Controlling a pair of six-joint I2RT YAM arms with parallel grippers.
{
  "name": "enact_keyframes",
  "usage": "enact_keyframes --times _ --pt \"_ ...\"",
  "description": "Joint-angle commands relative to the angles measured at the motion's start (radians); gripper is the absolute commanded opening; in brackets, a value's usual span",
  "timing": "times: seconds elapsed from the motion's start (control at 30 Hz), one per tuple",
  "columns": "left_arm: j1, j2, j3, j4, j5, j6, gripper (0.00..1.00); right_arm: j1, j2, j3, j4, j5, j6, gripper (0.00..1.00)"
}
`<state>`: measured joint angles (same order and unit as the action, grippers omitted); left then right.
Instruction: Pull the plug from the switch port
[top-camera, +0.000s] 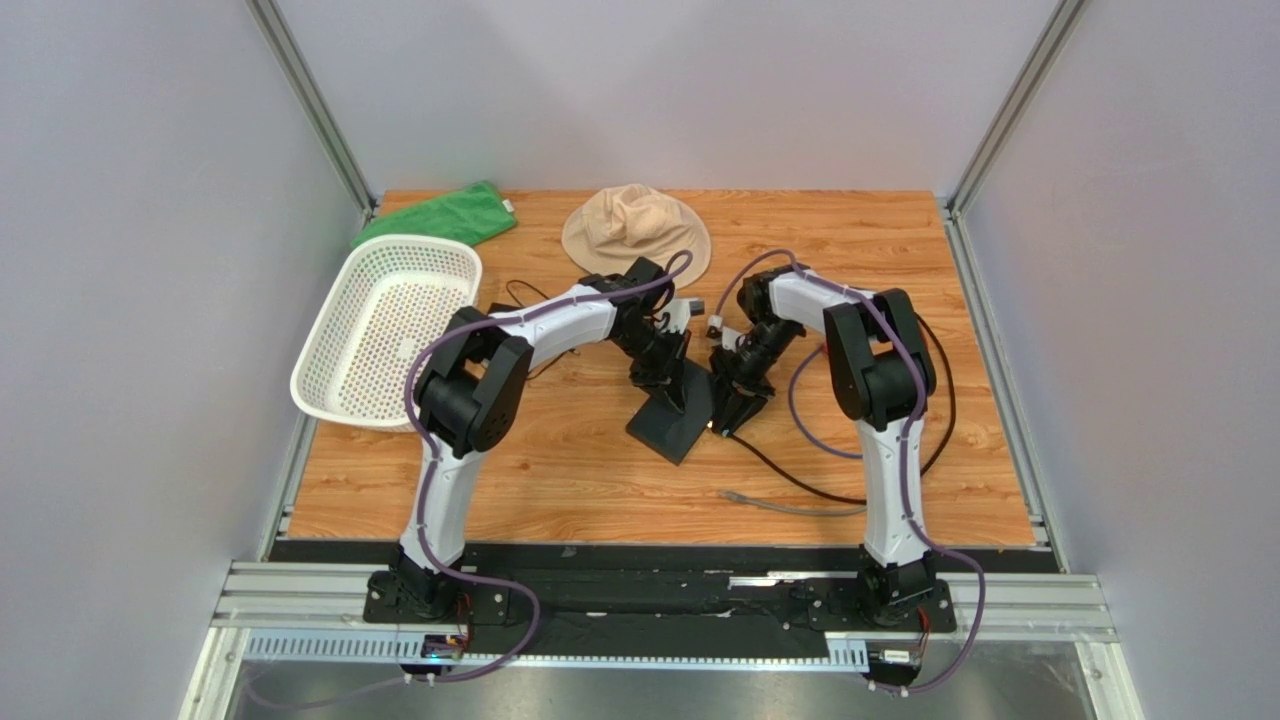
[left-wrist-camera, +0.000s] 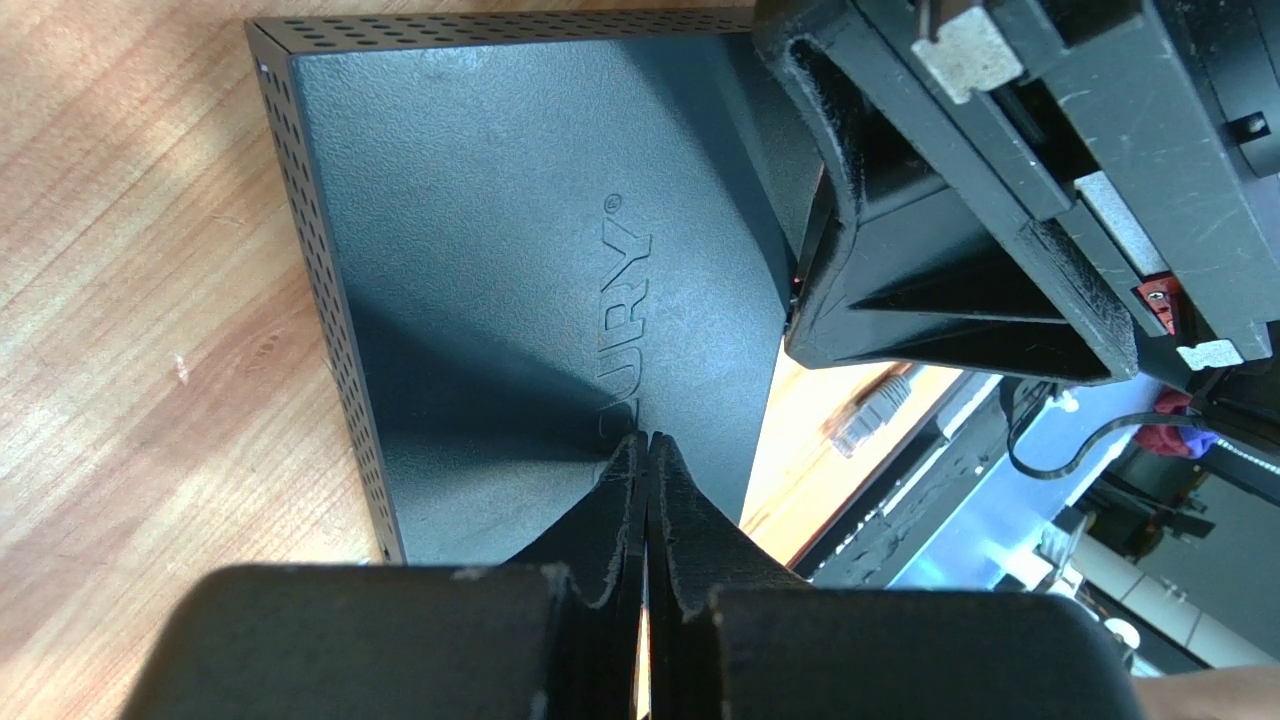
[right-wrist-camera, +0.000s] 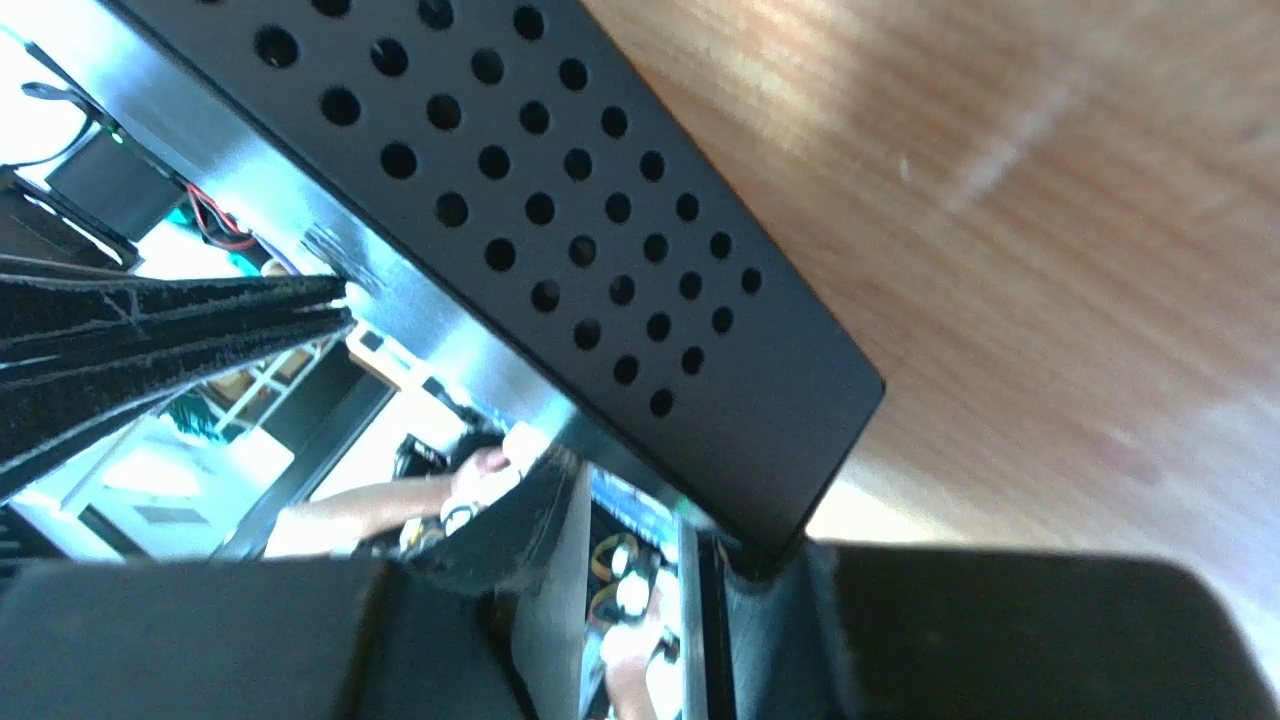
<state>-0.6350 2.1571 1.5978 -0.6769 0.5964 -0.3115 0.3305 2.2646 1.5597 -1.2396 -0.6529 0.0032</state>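
The switch (top-camera: 672, 419) is a thin flat black box lying on the wooden table; it also shows in the left wrist view (left-wrist-camera: 511, 285) and in the right wrist view (right-wrist-camera: 601, 255), where its perforated side faces the camera. My left gripper (top-camera: 670, 375) is shut and empty, its tips (left-wrist-camera: 649, 438) resting on the switch's top face. My right gripper (top-camera: 733, 405) is at the switch's right edge, jaws closed on the black cable's plug. A grey plug (top-camera: 733, 494) on a grey cable lies loose on the table, apart from the switch, and also shows in the left wrist view (left-wrist-camera: 875, 411).
A white perforated basket (top-camera: 388, 330) stands at the left. A green cloth (top-camera: 439, 215) and a beige hat (top-camera: 636, 228) lie at the back. The black cable (top-camera: 819, 488) loops across the table in front of my right arm.
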Motion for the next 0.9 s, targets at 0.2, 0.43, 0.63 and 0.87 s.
enact_keyframes --times 0.2,0.43,0.63,0.87 --pt "0.000 0.061 -0.047 -0.030 -0.257 0.041 0.00 -0.005 -0.065 -0.294 0.072 0.086 0.104 0.00" --pt "-0.003 0.061 -0.045 -0.032 -0.260 0.043 0.00 -0.048 -0.197 -0.374 0.245 -0.031 0.146 0.00" --pt "-0.003 0.009 -0.035 -0.032 -0.309 0.055 0.00 -0.032 -0.041 -0.027 0.413 0.012 0.190 0.00" --pt "-0.006 -0.098 0.005 -0.038 -0.331 0.124 0.00 0.091 0.154 0.392 0.319 0.145 0.024 0.00"
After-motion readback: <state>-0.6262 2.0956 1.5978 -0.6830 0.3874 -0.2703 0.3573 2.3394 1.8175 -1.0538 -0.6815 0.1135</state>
